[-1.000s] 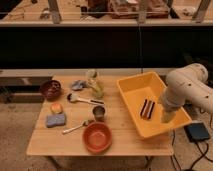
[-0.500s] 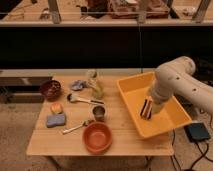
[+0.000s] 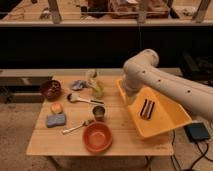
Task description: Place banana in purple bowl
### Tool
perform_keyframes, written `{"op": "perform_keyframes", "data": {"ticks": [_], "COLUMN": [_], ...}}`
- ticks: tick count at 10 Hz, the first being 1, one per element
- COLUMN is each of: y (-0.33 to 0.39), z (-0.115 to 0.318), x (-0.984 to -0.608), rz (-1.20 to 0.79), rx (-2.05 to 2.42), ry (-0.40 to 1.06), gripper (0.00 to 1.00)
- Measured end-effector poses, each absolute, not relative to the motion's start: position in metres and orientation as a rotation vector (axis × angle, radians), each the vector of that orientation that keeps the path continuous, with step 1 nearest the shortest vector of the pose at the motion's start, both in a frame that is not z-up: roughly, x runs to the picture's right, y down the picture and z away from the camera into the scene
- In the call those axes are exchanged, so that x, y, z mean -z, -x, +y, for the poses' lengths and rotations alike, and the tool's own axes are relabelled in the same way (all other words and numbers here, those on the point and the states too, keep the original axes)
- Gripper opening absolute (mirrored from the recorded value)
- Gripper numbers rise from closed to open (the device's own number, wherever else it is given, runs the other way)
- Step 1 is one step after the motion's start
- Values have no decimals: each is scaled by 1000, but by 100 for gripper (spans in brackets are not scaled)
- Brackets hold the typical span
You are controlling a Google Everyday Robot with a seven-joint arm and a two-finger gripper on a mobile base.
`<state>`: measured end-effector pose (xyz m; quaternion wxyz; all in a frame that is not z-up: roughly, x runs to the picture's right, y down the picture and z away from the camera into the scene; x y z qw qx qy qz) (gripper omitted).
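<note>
Camera view: banana (image 3: 96, 89) on table (image 3: 125, 137), well apart from purple bowl (image 3: 50, 89); gripper (image 3: 129, 95) at yellow tray (image 3: 167, 119) edge, grip state unclear; pick and place both judged left.

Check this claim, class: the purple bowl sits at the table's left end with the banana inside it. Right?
Not quite. In the camera view the purple bowl is at the left end, but the banana lies on the table nearer the middle, apart from it. The gripper is by the tray's left edge.
</note>
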<state>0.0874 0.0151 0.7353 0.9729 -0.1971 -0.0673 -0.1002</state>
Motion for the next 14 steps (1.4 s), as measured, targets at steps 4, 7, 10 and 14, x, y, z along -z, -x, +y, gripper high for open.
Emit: {"op": "perform_keyframes", "data": {"ticks": [4,7,10,14], "y": [-15,-16,-42,-63], "z": [-7,-7,-20,-33], "x": [-770,-770,-772,-777], "rz": [-179,-171,-229,-321], "rx": [257,261,259,276], "ry": [340,339,335,354], "gripper": [65,65,65,65]}}
